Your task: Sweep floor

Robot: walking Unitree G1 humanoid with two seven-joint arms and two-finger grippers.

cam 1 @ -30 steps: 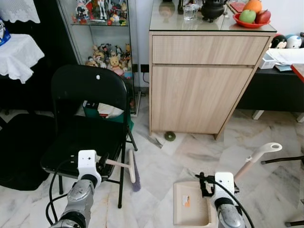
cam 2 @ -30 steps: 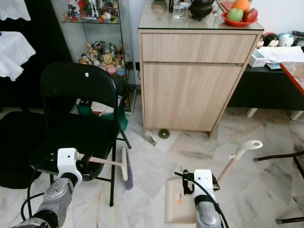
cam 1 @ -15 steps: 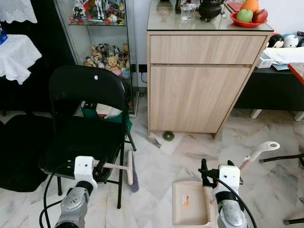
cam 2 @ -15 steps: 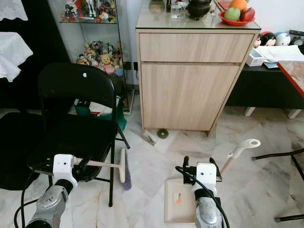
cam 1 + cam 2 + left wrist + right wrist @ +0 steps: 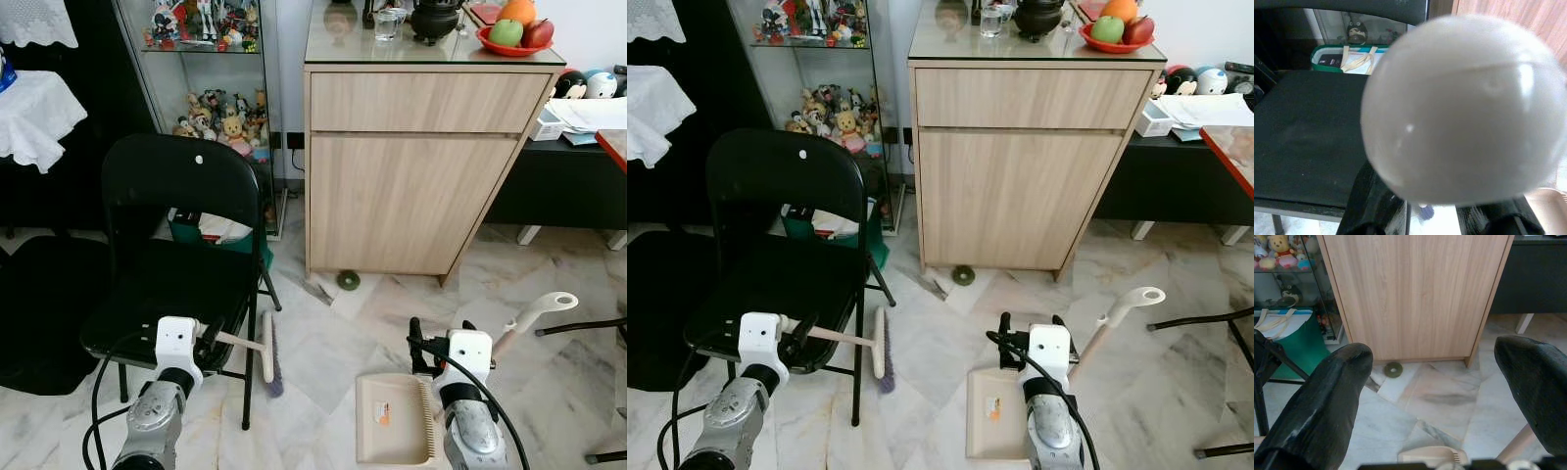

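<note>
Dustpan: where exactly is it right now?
In the eye views, the dustpan lies on the floor at the right hand, before the cabinet.

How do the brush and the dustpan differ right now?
The brush is held off the floor by the left gripper, handle sloping steeply down, beside the black chair; the dustpan lies flat on the marble floor. The brush head is narrow with purple bristles; the dustpan is a wide tray. Both are beige with long handles.
</note>
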